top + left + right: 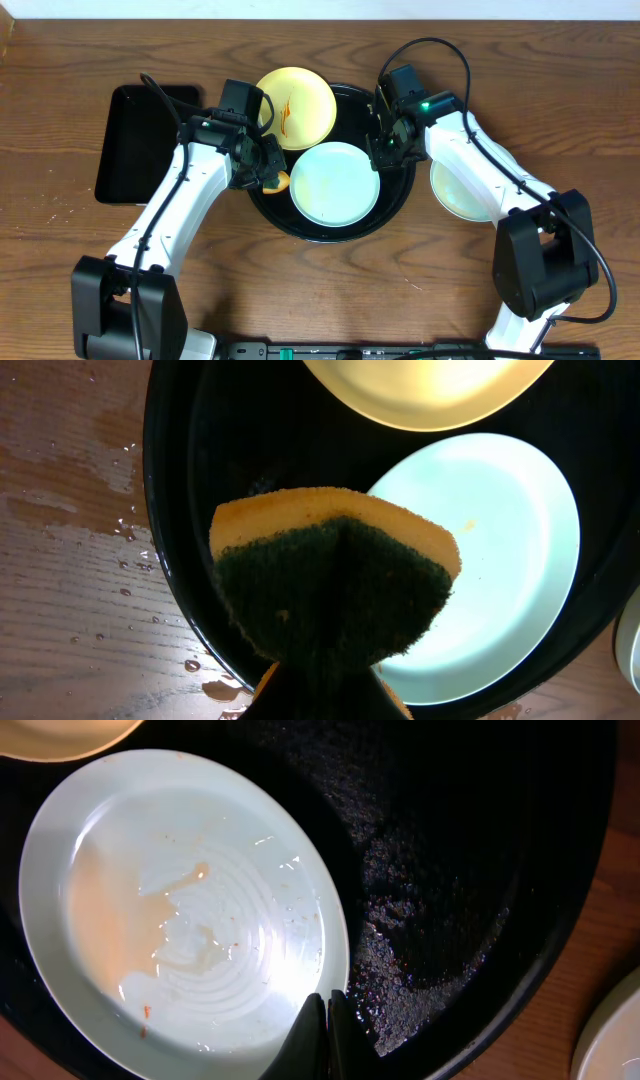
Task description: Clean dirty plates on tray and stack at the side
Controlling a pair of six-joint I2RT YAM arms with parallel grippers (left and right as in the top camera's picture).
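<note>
**Currently: sponge on the blue plate's left, closed jaws on its right**

Farthest left, a rectangular black tray lies on the wooden worktop. Beside it the left arm reaches in over the near-left side of the round black tray. The left jaws are clamped on a sponge, which is yellow with a dark green scouring face. The sponge sits over the tray just beside the blue plate's left rim; whether it touches the plate or the tray I cannot tell. Water drops bead on the wood just outside the tray's left rim.

The yellow plate lies at the tray's far-left edge, overlapping the rim, with an orange-brown smear in its middle. The blue plate lies flat inside the tray towards the near side. The right wrist view shows a wet film and faint orange streaks on it. The bare tray floor to its right glistens.

The right arm comes in from the right. The right jaws are together, their tips at the blue plate's right rim.

A third plate, pale, rests on the worktop just right of the tray, partly hidden under the right arm.
</note>
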